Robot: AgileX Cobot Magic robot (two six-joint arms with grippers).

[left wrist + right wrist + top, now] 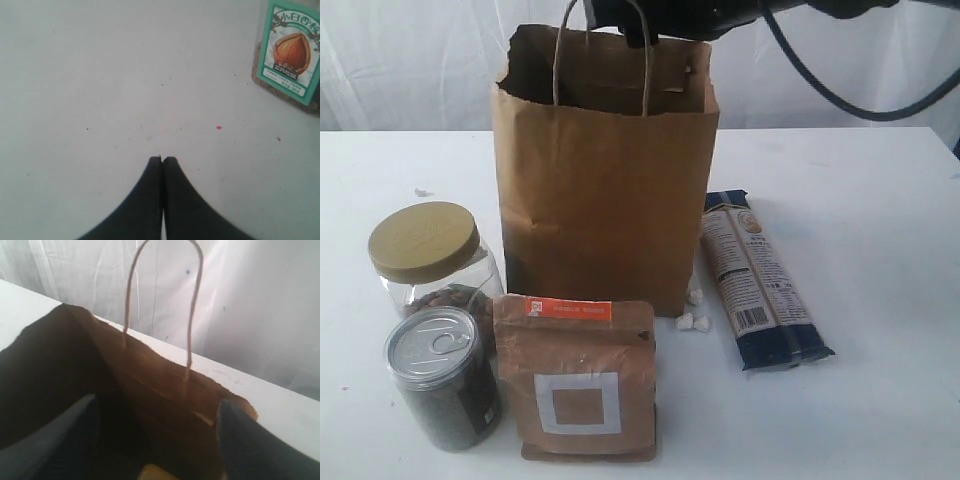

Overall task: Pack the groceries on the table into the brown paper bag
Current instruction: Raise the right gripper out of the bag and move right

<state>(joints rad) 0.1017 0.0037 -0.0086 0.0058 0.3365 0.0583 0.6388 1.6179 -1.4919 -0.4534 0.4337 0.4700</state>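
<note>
The brown paper bag (605, 180) stands upright mid-table. My right gripper (660, 22) hovers over its mouth; in the right wrist view it (157, 401) is open above the bag's dark inside (150, 385), where a bit of the yellow bottle (155, 472) shows. My left gripper (162, 158) is shut and empty above bare table (100, 75), with the gold-lidded jar (290, 50) off to one side. On the table sit that jar (428, 255), the silver pull-tab dark jar (442, 378), the brown pouch (578, 380) and the noodle packet (760, 280). The carton is out of view.
Small white crumbs (690, 318) lie between the bag's base and the noodle packet. A black cable (840, 95) loops down to the right of the bag from the right arm. A white curtain hangs behind the table.
</note>
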